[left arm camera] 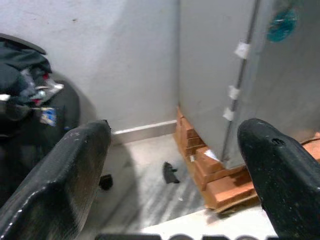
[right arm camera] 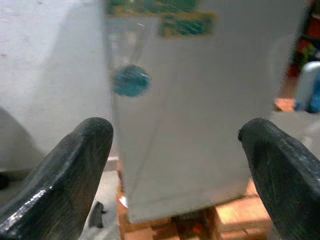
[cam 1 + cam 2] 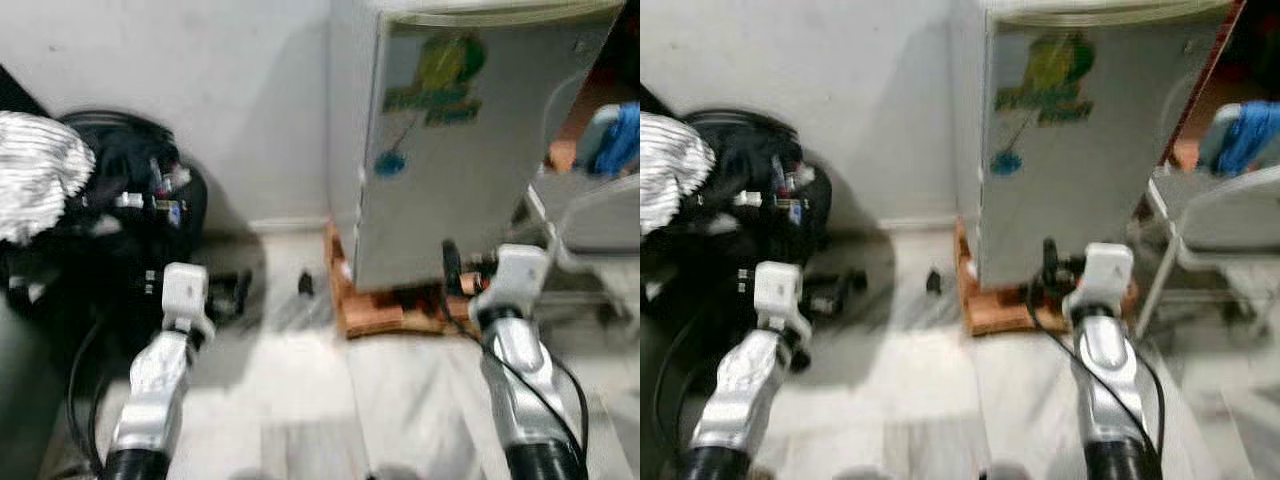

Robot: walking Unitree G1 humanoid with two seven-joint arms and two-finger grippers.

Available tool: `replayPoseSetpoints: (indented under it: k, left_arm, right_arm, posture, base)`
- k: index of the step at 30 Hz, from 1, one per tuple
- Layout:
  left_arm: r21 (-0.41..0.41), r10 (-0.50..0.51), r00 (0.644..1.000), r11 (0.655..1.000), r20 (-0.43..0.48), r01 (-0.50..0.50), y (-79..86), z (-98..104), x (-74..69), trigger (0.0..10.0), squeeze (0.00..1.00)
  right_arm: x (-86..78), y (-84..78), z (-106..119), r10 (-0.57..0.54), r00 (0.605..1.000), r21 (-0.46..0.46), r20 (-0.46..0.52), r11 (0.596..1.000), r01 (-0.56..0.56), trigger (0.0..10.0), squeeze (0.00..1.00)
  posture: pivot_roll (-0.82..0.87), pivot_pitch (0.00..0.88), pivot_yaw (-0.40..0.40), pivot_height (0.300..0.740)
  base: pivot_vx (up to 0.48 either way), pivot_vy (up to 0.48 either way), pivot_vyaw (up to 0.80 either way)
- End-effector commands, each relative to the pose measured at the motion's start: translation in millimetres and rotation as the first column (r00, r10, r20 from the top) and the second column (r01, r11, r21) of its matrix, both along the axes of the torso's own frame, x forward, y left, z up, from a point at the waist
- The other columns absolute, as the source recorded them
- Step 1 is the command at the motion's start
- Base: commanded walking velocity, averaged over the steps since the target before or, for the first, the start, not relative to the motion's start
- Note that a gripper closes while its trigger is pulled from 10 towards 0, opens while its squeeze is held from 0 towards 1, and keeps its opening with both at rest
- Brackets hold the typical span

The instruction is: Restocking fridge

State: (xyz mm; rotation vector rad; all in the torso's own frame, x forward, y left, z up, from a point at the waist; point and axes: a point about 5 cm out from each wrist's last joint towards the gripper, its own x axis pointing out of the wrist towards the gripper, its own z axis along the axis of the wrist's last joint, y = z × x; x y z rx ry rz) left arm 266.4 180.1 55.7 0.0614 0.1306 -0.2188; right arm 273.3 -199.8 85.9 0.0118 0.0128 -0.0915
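Fridge (image 3: pixel 450 160) restocking can go wrong here in some ways, I judge. Both pincers carry nothing, so there is no item to put in, and the door looks closed. If the robot moves forward without care, the right pincer (image 3: pixel 458 272) may hit the door or the bricks (image 3: pixel 380 312) under the fridge. These bricks stick out past the fridge's bottom edge, and a push could shake the fridge on them. The pictures are also blurred, so a reach for the door edge may miss.

The right pincer is wide, as the right wrist view shows: its two fingers (image 2: pixel 60 175) stand far apart with the fridge door between them in the picture. It hangs just in front of the fridge's lower front, near the bottom right corner, not touching it as far as I can tell. The left pincer (image 3: pixel 232 292) is wide too and hangs over the floor (image 3: pixel 320 400), left of the fridge, well apart from it.

Farther out, the fridge stands against the wall (image 3: pixel 200 90), with stickers (image 3: pixel 440 85) on its door. Left of it lies a black bag (image 3: pixel 130 200). A small dark piece (image 3: pixel 305 284) lies on the floor between the bag and the bricks. A white chair (image 3: pixel 1210 230) stands to the right.
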Motion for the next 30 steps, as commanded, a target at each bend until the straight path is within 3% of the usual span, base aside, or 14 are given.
replayPoseSetpoints:
  k: [1,5,11,14,16,18,24,30]
  left_arm:
    - [0.057,-0.039,0.999,0.998,0.014,0.038,3.5,2.3,-2.1,10.0,0.00]
    - [0.089,-0.079,0.997,0.993,0.018,0.077,-0.9,2.6,-7.1,10.0,0.00]
    - [0.024,-0.019,1.000,1.000,-0.010,0.019,-8.6,-10.4,-20.8,10.0,0.00]
    - [0.044,-0.049,0.999,0.998,-0.003,0.049,-11.8,-11.5,-24.8,10.0,0.00]
    - [0.035,-0.015,1.000,0.999,0.001,0.015,-7.9,-9.5,-22.6,10.0,0.00]
    - [-0.026,0.115,0.993,0.993,-0.015,-0.116,6.3,-5.1,-14.2,10.0,0.00]
    - [-0.019,0.106,0.994,0.994,0.008,-0.106,10.8,5.3,-9.6,10.0,0.00]
    - [-0.017,0.118,0.993,0.993,-0.001,-0.118,14.8,5.3,-15.9,10.0,0.00]
  right_arm:
    - [-2.9,7.2,-3.0,0.012,1.000,0.014,-0.010,1.000,-0.011,10.0,0.00]
    - [-7.3,13.1,-7.5,0.040,0.999,-0.010,-0.023,0.999,-0.041,10.0,0.00]
    - [-7.2,11.6,-13.3,-0.013,0.999,0.023,-0.040,1.000,0.014,10.0,0.00]
    - [-7.6,11.9,-11.1,-0.005,0.999,0.024,-0.033,1.000,0.006,10.0,0.00]
    - [-7.2,10.7,-9.1,-0.006,1.000,0.019,-0.025,1.000,0.006,10.0,0.00]
    - [-2.6,9.6,-5.2,-0.017,1.000,0.030,-0.012,0.999,0.017,10.0,0.00]
    - [4.2,20.2,2.8,0.043,0.999,0.022,0.007,0.999,-0.043,10.0,0.00]
    - [-3.8,19.7,-6.1,0.035,0.999,0.043,-0.030,0.999,-0.033,10.0,0.00]
  posture:
    - [-0.05,0.021,-0.010,0.740]
    - [-0.01,0.032,-0.031,0.740]
    - [-0.04,0.011,-0.028,0.740]
    - [-0.05,0.007,-0.013,0.740]
    - [-0.04,0.008,0.000,0.740]
    - [-0.03,0.016,-0.003,0.740]
    - [-0.02,0.062,-0.024,0.740]
    - [0.00,0.091,-0.031,0.740]
  base:
    - [0.326,0.352,0.00]
    - [0.322,0.356,0.00]
    - [0.347,0.288,0.00]
    - [0.437,0.000,-0.54]
    - [0.446,0.000,-0.80]
    - [0.452,0.000,-0.80]
    - [0.419,0.000,-0.80]
    - [0.406,0.107,-0.80]
